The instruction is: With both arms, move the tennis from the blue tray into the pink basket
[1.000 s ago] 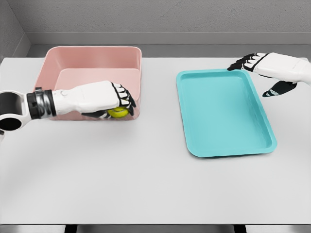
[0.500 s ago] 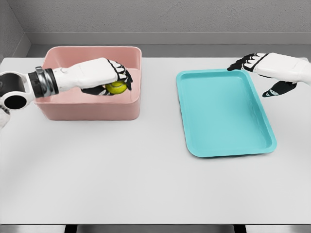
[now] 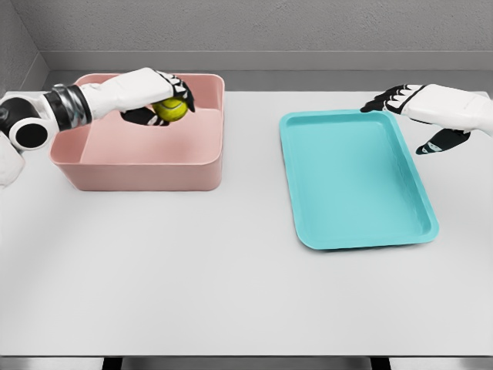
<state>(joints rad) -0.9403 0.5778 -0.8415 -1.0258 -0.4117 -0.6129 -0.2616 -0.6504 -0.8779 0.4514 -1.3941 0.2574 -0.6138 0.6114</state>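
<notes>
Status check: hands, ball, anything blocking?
Left hand shut on ball, over the pink basket. Right hand open, at the tray's far right corner. Tray holds nothing. No obstruction seen.

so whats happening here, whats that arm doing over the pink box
The left hand is gripping a yellow tennis ball and holding it above the inside of the pink basket, not yet let go. The blue tray on the right side of the table has nothing on it. The right hand hovers with fingers spread at the tray's far right corner, holding nothing.
</notes>
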